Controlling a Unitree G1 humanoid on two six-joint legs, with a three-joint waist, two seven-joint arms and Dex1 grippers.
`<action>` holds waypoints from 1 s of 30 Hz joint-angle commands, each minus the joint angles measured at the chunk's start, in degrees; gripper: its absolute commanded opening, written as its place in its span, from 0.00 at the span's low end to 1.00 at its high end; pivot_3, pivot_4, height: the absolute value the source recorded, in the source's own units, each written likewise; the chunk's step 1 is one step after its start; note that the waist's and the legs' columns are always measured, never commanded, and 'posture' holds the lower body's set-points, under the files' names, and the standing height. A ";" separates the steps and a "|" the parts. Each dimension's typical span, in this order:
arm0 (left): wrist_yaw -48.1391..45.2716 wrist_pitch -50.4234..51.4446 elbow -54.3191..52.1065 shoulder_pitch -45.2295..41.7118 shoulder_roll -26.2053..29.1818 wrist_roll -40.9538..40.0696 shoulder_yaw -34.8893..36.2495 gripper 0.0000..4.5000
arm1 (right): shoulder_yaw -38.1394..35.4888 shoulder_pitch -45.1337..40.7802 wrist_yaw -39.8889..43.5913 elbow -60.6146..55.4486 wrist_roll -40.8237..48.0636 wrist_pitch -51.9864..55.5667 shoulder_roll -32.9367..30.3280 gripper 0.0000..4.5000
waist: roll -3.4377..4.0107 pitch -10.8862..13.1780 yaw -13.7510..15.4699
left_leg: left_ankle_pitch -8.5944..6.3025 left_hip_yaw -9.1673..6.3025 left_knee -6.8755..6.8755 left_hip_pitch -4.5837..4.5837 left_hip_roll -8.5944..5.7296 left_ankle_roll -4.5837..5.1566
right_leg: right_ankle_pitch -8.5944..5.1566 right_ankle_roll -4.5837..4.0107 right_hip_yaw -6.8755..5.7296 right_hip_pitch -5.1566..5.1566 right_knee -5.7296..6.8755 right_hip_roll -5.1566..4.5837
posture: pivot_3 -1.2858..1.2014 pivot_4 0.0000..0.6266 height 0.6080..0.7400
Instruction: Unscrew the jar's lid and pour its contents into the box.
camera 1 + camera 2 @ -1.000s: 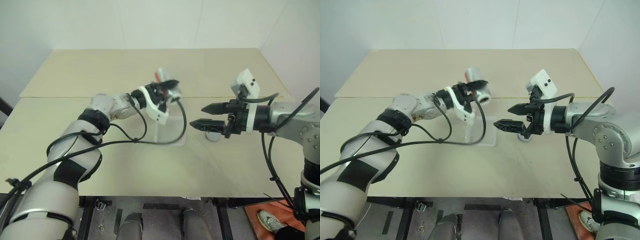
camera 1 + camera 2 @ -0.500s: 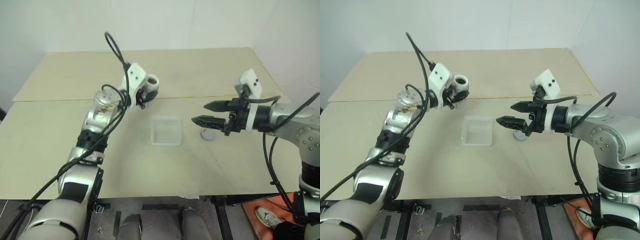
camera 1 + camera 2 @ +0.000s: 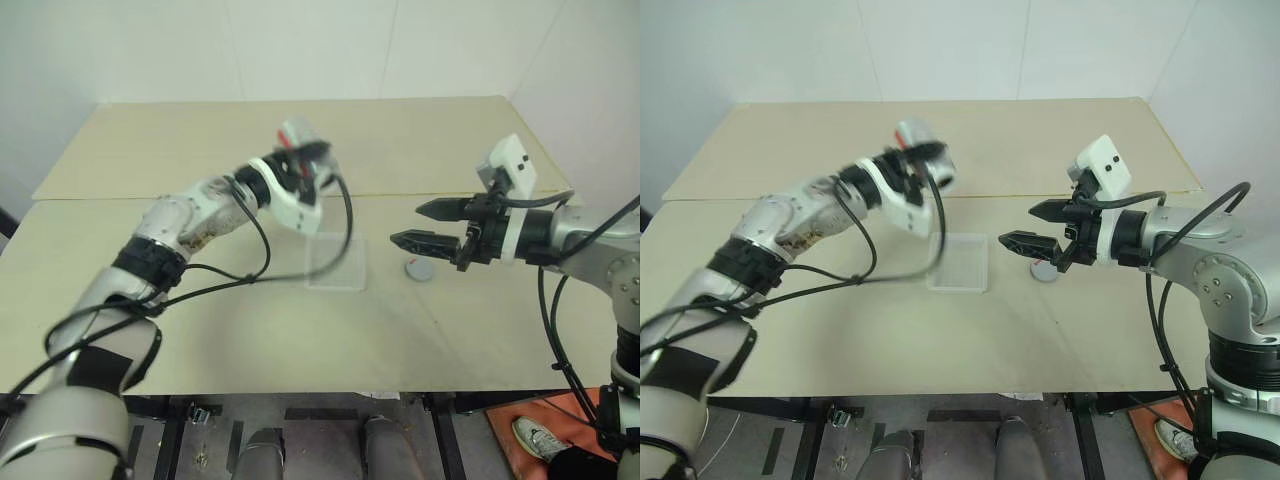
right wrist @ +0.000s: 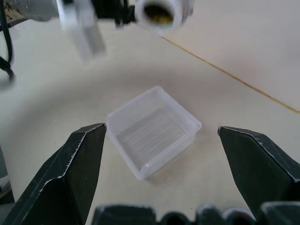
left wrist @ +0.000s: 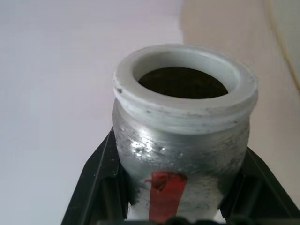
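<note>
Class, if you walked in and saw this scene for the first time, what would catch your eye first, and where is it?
The open jar, lid off, clamped in the left gripper above the table behind the box. Next, the right gripper, jaws wide and empty, beside the box, with the grey lid lying beneath it.

- A pale beige bench (image 3: 250, 330) spans the scene, with a seam (image 3: 420, 194) running across it from side to side.
- A plain white wall (image 3: 300, 45) rises behind its far edge.
- An orange patch (image 3: 560, 445) of floor lies below the front right corner.
- A shoe (image 3: 540, 437) rests on that patch.
</note>
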 commanded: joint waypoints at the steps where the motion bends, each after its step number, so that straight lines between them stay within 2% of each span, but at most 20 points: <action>1: 10.15 5.01 -1.38 -2.94 -1.61 15.88 -7.14 0.43 | -1.32 -1.99 -0.91 -0.74 0.12 -0.54 -0.45 0.99 | 0.00 0.00 0.42 | 0.00 0.00 0.00 -0.03 0.00 0.00 | 0.00 0.00 0.00 -0.01 0.02 0.00 | 0.52 0.24 1.00; 6: 11.37 8.79 1.06 -3.99 -4.93 21.51 -9.99 0.43 | -4.58 -3.13 -3.56 -1.65 3.26 1.97 0.46 0.99 | 0.00 0.00 0.66 | 0.00 -0.01 0.01 -0.22 0.00 0.00 | 0.01 0.01 -0.01 -0.17 0.05 0.00 | 0.52 0.24 1.00; 12: 12.30 8.91 2.34 -4.24 -5.97 20.48 -9.31 0.43 | -6.97 -1.56 -5.39 -3.62 6.41 3.04 0.61 0.99 | 0.00 0.00 0.62 | -0.01 0.00 0.00 -0.19 0.01 0.03 | 0.00 0.01 -0.01 -0.16 0.07 -0.01 | 0.52 0.24 1.00; 17: 9.55 6.53 3.43 -3.59 -6.44 14.63 -6.45 0.43 | -6.77 -1.02 -6.09 -3.34 7.05 2.43 0.31 0.99 | 0.00 0.00 0.69 | -0.02 -0.01 0.01 -0.20 0.00 0.03 | 0.00 0.01 -0.01 -0.15 0.06 -0.01 | 0.52 0.24 1.00; 19: 6.55 4.83 4.28 -2.62 -6.68 8.82 -3.63 0.43 | -6.58 -1.08 -6.17 -3.03 6.97 2.19 0.32 0.99 | 0.00 0.00 0.70 | -0.02 -0.01 0.00 -0.21 0.00 0.03 | 0.00 0.01 -0.01 -0.15 0.06 -0.01 | 0.52 0.24 1.00; 21: -2.29 2.96 4.55 0.15 -8.02 -4.87 2.83 0.43 | -6.65 -0.94 -6.14 -2.82 6.87 1.87 0.44 0.99 | 0.00 0.00 0.64 | -0.02 -0.01 0.01 -0.20 0.00 0.03 | 0.00 0.01 -0.01 -0.16 0.06 -0.01 | 0.52 0.24 1.00; 23: -12.68 6.45 2.63 3.72 -9.92 -19.14 10.62 0.43 | -6.61 -0.69 -5.93 -2.69 6.64 1.30 0.57 0.99 | 0.01 0.00 0.57 | -0.02 -0.01 0.01 -0.18 0.02 0.03 | 0.00 0.01 -0.01 -0.16 0.08 -0.01 | 0.52 0.24 1.00; 25: -24.21 17.34 -0.54 7.01 -13.59 -34.75 20.19 0.43 | -6.31 -0.37 -5.63 -2.46 6.31 0.53 0.94 0.99 | 0.01 -0.01 0.52 | -0.01 -0.01 0.01 -0.17 0.03 0.02 | 0.00 0.01 -0.01 -0.16 0.08 -0.01 | 0.52 0.24 1.00; 27: -31.82 27.63 -3.86 9.15 -16.60 -45.87 27.40 0.43 | -6.02 -0.21 -5.52 -2.19 6.06 0.04 1.28 0.99 | 0.01 0.00 0.43 | -0.01 -0.01 0.02 -0.18 0.02 0.02 | 0.01 0.01 -0.02 -0.14 0.08 -0.01 | 0.52 0.24 1.00; 30: -35.30 41.50 -9.11 12.40 -19.81 -56.97 36.33 0.43 | -5.73 -0.14 -5.33 -1.79 6.07 -0.42 1.62 0.99 | 0.01 -0.01 0.09 | -0.02 -0.02 0.04 -0.16 0.02 0.05 | 0.00 0.01 -0.02 -0.12 0.09 -0.01 | 0.52 0.24 1.00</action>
